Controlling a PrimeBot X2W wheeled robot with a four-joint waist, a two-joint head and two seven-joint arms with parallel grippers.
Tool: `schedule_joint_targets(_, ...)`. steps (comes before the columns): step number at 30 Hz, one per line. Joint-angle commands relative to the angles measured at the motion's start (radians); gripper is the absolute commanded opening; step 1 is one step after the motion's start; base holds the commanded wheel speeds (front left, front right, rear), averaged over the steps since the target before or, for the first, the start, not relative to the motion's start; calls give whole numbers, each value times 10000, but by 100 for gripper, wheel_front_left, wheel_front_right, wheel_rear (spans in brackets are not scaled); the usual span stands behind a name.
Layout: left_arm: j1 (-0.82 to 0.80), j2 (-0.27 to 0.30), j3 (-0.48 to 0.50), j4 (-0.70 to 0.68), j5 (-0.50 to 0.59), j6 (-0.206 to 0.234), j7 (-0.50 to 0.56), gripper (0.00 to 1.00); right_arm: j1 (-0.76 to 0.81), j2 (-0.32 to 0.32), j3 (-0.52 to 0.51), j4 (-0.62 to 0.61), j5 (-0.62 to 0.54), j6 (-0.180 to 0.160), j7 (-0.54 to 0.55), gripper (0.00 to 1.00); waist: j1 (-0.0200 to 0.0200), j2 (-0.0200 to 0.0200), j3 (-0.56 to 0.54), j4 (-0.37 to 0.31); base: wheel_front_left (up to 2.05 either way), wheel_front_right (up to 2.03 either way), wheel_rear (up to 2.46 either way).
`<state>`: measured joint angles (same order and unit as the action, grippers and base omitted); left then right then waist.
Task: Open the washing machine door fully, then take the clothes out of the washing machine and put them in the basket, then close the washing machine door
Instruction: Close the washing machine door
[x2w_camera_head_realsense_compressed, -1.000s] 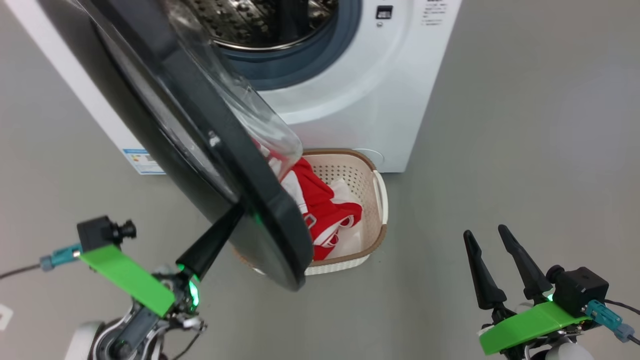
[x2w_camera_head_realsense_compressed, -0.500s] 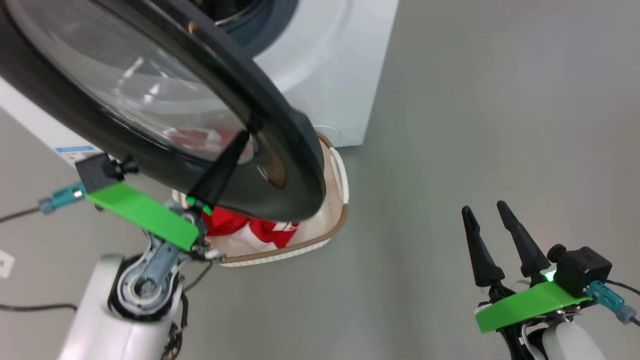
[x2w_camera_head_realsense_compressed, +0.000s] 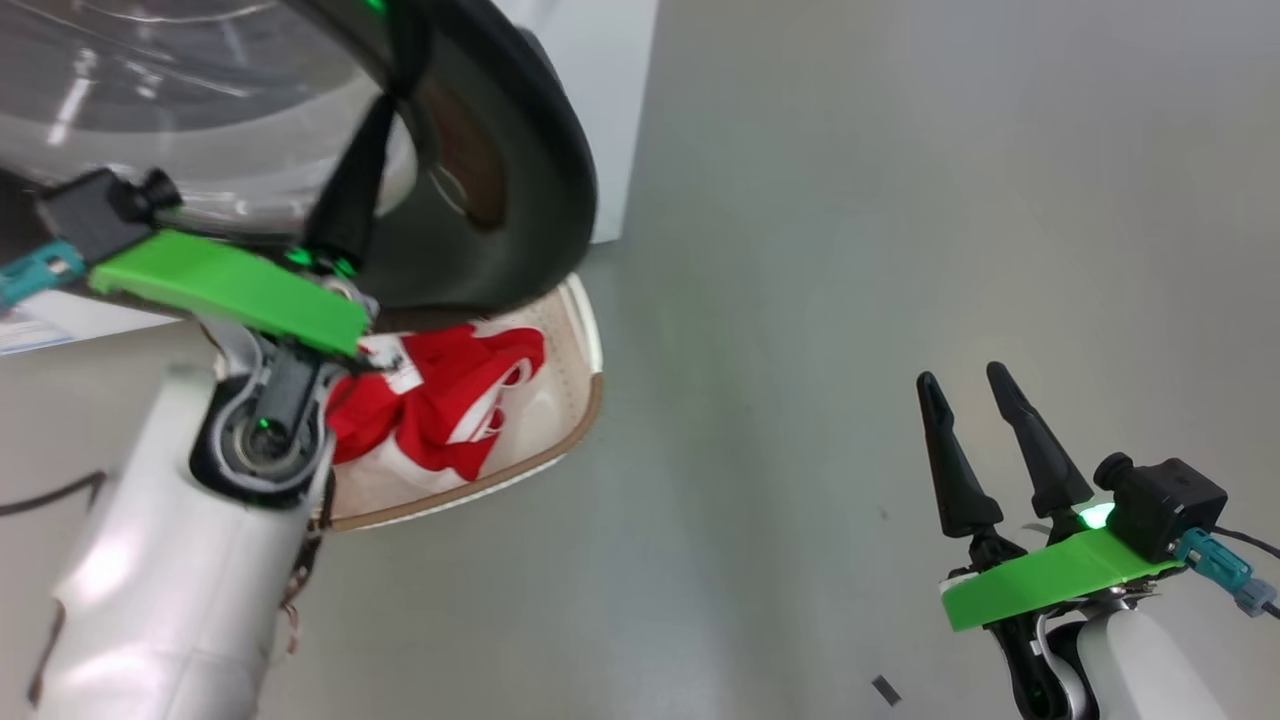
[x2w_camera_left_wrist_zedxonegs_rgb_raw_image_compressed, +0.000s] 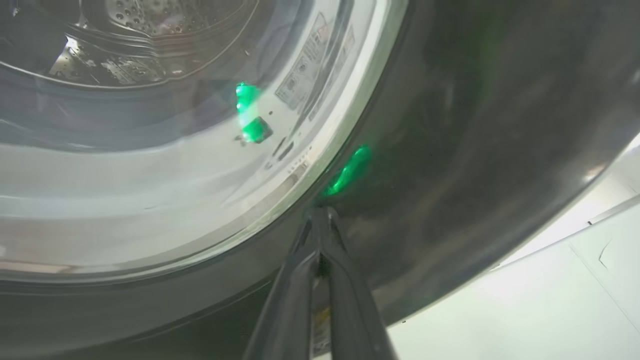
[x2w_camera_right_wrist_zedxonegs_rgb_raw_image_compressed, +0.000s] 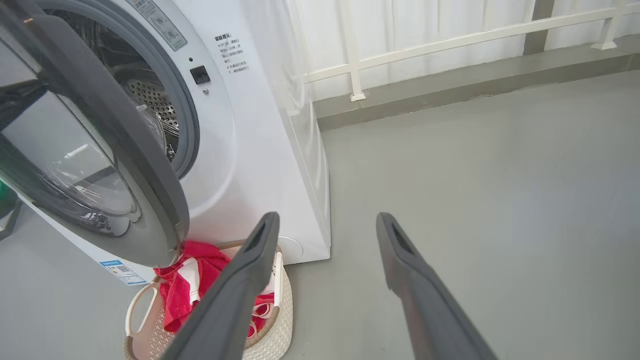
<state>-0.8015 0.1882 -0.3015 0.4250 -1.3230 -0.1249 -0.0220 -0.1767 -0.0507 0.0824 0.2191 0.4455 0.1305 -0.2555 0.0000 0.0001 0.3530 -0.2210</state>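
Two fingers, my left gripper (x2w_camera_left_wrist_zedxonegs_rgb_raw_image_compressed: 320, 215): pressed together, tips against the washing machine door (x2w_camera_left_wrist_zedxonegs_rgb_raw_image_compressed: 475, 125).
My right gripper (x2w_camera_head_realsense_compressed: 957, 375): spread wide, holding nothing.
Door position: partly open, overhanging the basket (x2w_camera_right_wrist_zedxonegs_rgb_raw_image_compressed: 282, 325).
Clothes (x2w_camera_head_realsense_compressed: 430, 400): in the basket.

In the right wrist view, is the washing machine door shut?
No, the washing machine door stands swung out from the washing machine, and the steel drum shows in the gap behind it.

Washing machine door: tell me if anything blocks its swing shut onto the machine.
Nothing visible does. The gap between the door and the machine shows nothing in it; the basket of clothes sits on the floor below the door's edge.
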Motion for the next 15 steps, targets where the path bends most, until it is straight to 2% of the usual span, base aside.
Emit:
schedule_joint_targets(1, -522, 322, 128, -84, 84, -58, -203, 0, -182, 1, 285, -240, 191, 2, -63, 100, 0, -1, 265, -385, 0, 0, 0)
schedule_joint_targets(8, -1786, 734, -398, 1247, 261, -58, -1278, 0, -249, 3, 513, -213, 418, 2, -63, 100, 0, -1, 392, -792, 0, 0, 0)
schedule_joint_targets(15, -2462, 927, -693, 2026, -86, -58, -1639, 0, -266, 4, 546, -201, 469, 2, -63, 100, 0, -1, 367, -947, 0, 0, 0)
